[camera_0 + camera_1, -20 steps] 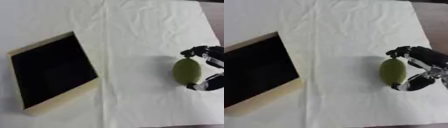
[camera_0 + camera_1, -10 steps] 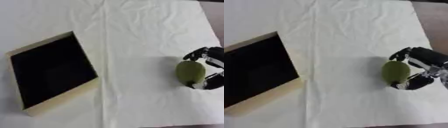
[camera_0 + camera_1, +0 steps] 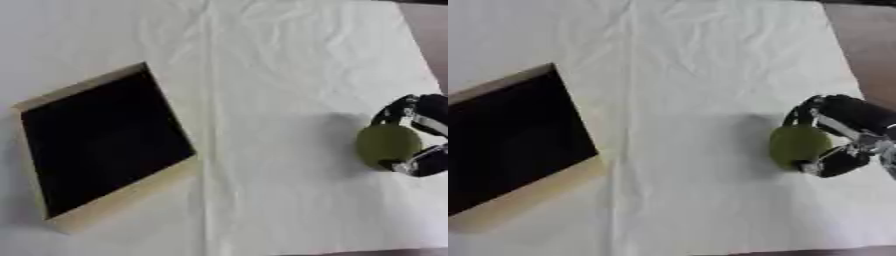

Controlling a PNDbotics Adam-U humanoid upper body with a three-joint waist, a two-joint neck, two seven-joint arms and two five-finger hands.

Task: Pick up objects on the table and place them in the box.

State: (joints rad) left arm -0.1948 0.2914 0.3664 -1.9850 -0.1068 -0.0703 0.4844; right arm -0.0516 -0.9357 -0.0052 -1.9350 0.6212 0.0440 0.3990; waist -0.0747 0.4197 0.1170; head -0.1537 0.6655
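Observation:
A green, oval fruit-like object point(image 3: 797, 146) sits at the right side of the white cloth. My right hand point(image 3: 843, 131) comes in from the right edge and its fingers and thumb curl round the green object from above and below. The box point(image 3: 101, 147) lies at the left: shallow, with pale wooden walls and a black inside, and nothing shows in it. My left hand is in neither view.
A creased white cloth point(image 3: 262, 75) covers the table. Bare brown tabletop point(image 3: 864, 45) shows past the cloth's right edge. Open cloth lies between the box and the green object.
The green object, with my right hand round it, has shifted slightly to the right and looks flatter now. The box has stayed in place.

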